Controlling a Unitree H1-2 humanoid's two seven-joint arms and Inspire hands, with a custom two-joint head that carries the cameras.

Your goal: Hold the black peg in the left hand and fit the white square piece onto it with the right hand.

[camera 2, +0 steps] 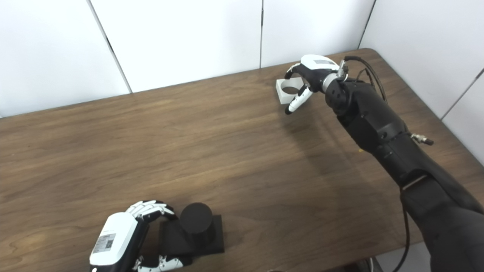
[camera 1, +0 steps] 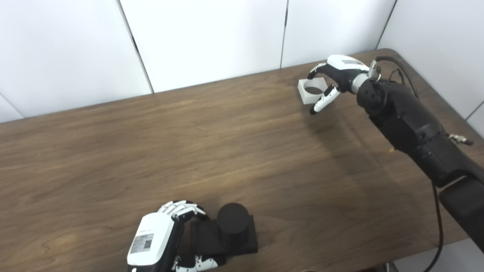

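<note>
Right hand (camera 1: 334, 77) sits at the far right of the table (camera 1: 151, 151), fingers spread and curled around the white square piece (camera 1: 313, 90): thumb on the near side, other fingers arching over the far edge. Contact unclear, no firm pinch visible, so I read it as not yet grasping. Piece lies flat on the table, its round hole facing up, just to the left of the palm. Right arm is stretched far out across the table.

Left hand (camera 1: 162, 238) is at the near edge, fingers wrapped round the base of the black peg (camera 1: 232, 221), which stands upright with its axis vertical. Peg and piece are well apart, on a diagonal across the table. My guess is that the piece must be lifted and carried back and left, with its hole over the peg top.
</note>
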